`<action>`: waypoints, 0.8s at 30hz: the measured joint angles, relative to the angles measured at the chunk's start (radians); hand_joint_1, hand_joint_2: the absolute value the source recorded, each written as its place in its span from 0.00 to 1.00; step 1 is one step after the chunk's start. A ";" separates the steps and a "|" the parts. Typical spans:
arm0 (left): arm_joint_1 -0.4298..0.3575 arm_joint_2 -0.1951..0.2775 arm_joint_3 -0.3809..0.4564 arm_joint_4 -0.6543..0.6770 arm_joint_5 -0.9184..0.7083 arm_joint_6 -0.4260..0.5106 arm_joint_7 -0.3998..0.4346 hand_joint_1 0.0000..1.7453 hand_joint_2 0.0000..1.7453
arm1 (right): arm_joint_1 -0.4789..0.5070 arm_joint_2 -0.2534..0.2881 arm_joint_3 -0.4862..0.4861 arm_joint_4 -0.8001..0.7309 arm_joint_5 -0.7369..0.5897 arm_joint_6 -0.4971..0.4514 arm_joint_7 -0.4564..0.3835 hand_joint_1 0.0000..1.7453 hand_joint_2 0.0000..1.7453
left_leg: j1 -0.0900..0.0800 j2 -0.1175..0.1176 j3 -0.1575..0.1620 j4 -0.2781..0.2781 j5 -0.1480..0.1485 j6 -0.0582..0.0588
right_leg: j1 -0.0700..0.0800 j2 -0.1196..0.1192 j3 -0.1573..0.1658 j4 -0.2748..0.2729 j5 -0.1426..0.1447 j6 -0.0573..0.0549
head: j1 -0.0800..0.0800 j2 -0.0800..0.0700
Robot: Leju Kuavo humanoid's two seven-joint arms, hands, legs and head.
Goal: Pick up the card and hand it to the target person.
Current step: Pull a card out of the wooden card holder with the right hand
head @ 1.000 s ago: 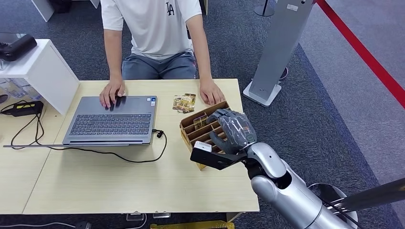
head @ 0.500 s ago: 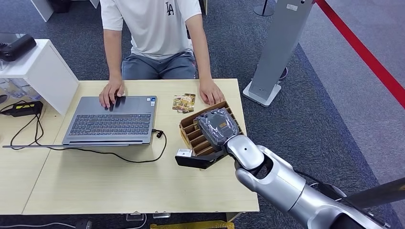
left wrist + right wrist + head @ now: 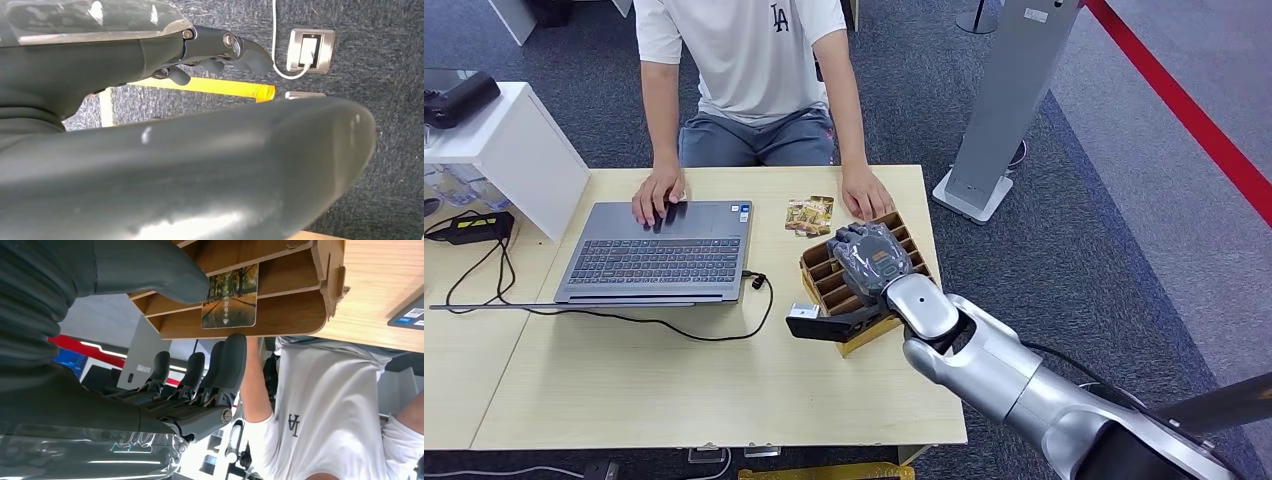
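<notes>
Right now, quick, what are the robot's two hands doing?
Left hand: holds nothing, fingers slightly curled.
Right hand: open around the card, not gripping yet.

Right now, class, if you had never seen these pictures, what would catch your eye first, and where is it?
The right robot hand over the wooden slotted card holder near the desk's right end stands out first. In the right wrist view, its thumb and fingers sit either side of a card with an autumn-tree picture standing in a slot. Behind the desk sits a person, one hand on an open laptop.

A grey laptop (image 3: 660, 250) (lid open) lies on the desk (image 3: 624, 380), black cable (image 3: 724, 330) trailing.
</notes>
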 joint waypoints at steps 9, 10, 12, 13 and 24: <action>-0.002 -0.001 -0.001 0.000 -0.001 -0.001 0.002 0.00 0.00 | -0.036 0.040 0.016 0.089 -0.025 -0.030 -0.004 0.38 1.00 | 0.000 0.000 0.000 0.000 0.000 0.000 | 0.000 0.000 0.000 0.000 0.000 0.000 | 0.000 0.000; -0.002 -0.001 -0.001 0.000 -0.002 -0.001 0.002 0.00 0.00 | -0.039 0.044 0.017 0.098 -0.028 -0.032 -0.006 0.34 1.00 | 0.000 0.000 0.000 0.000 0.000 0.000 | 0.000 0.000 0.000 0.000 0.000 0.000 | 0.000 0.000; -0.003 -0.001 -0.001 0.000 -0.003 -0.001 0.002 0.00 0.00 | -0.044 0.052 0.018 0.114 -0.033 -0.036 -0.009 0.29 1.00 | 0.000 0.000 0.000 0.000 0.000 0.000 | 0.000 0.000 0.000 0.000 0.000 0.000 | 0.000 0.000; -0.003 -0.001 -0.001 0.000 -0.004 -0.001 0.002 0.00 0.00 | -0.047 0.055 0.019 0.122 -0.035 -0.038 -0.011 0.29 1.00 | 0.000 0.000 0.000 0.000 0.000 0.000 | 0.000 0.000 0.000 0.000 0.000 0.000 | 0.000 0.000; -0.003 -0.003 -0.001 0.000 -0.004 0.000 0.003 0.00 0.00 | -0.060 0.087 0.025 0.200 -0.056 -0.046 -0.029 0.36 1.00 | 0.000 0.000 0.000 0.000 0.000 0.000 | 0.000 0.000 0.000 0.000 0.000 0.000 | 0.000 0.000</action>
